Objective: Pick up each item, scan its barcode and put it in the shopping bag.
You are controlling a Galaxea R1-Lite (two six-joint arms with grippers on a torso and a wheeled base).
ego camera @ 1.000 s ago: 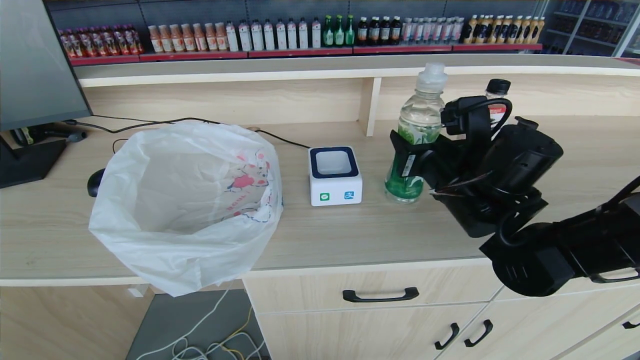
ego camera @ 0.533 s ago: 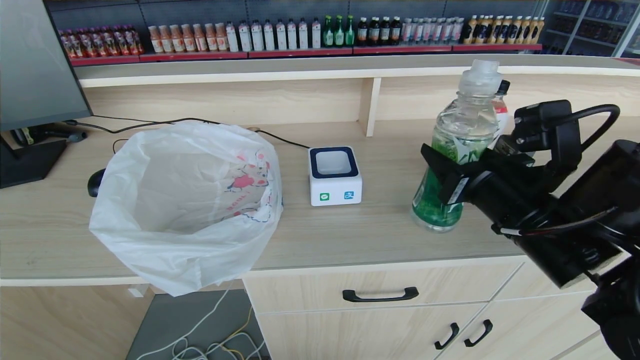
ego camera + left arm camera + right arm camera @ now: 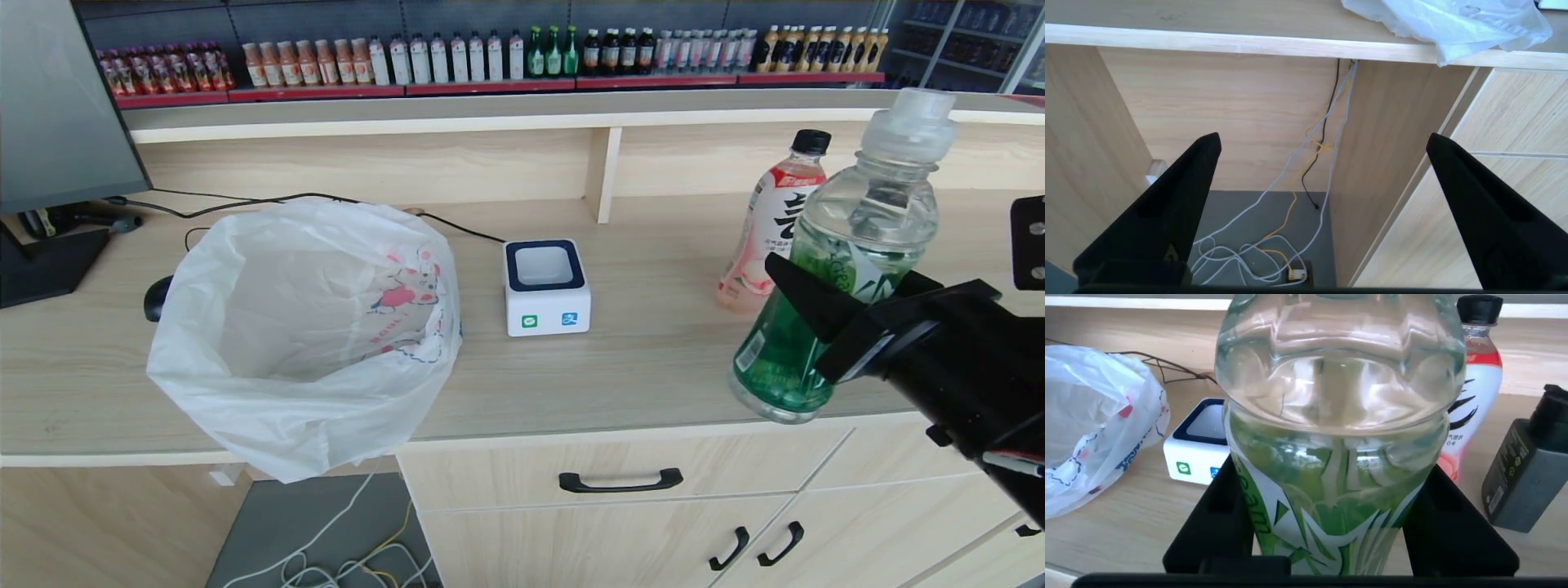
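Right gripper [image 3: 849,302]: is clamping the green bottle [image 3: 865,212] around its labelled middle, one black finger lying across the front and the other pressing on the far side
Green bottle: is being held nearly upright, clear cap on top, at about 4 o'clock from the scanner [image 3: 546,286], its base showing over the front edge of the counter [image 3: 620,367]
Pink bottle [image 3: 771,229]: is standing upright on the counter at 3 o'clock from the scanner, just behind the green one
Shopping bag [image 3: 302,327]: is sitting open-mouthed at 9 o'clock from the scanner, its bottom sagging over the counter's front edge
Scanner: is resting window-up mid-counter, its cable trailing away toward 11 o'clock
Left gripper [image 3: 1323,220]: is held at about counter height with its fingers spread wide and nothing between them, above loose cables [image 3: 1266,245] on the floor
Mouse [image 3: 155,298]: is peeking out at the bag's 9 o'clock side
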